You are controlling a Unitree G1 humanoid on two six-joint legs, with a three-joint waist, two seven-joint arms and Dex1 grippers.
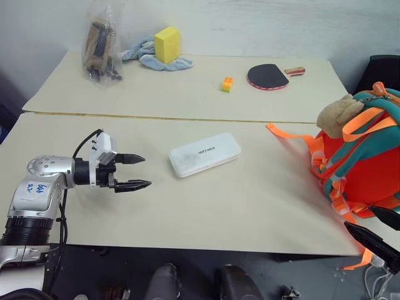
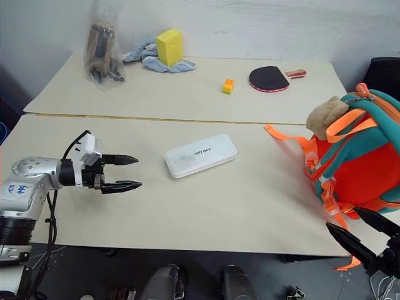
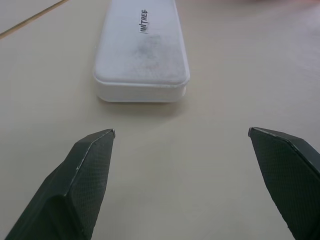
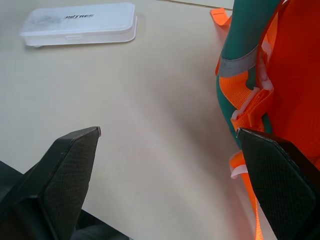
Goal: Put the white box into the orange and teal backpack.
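The white box lies flat on the near table, its small dark lettering facing up. My left gripper hovers a short way to its left, open and empty, its fingers pointing at the box's end. The orange and teal backpack stands at the table's right edge with a tan plush toy on top and orange webbing trailing onto the table. My right gripper is open and empty at the near right corner, just in front of the backpack's straps.
On the far table are a clear bag of dark items, a yellow sponge block on a blue cloth, a small orange and yellow brick and a red-edged paddle. A seam separates the two tables.
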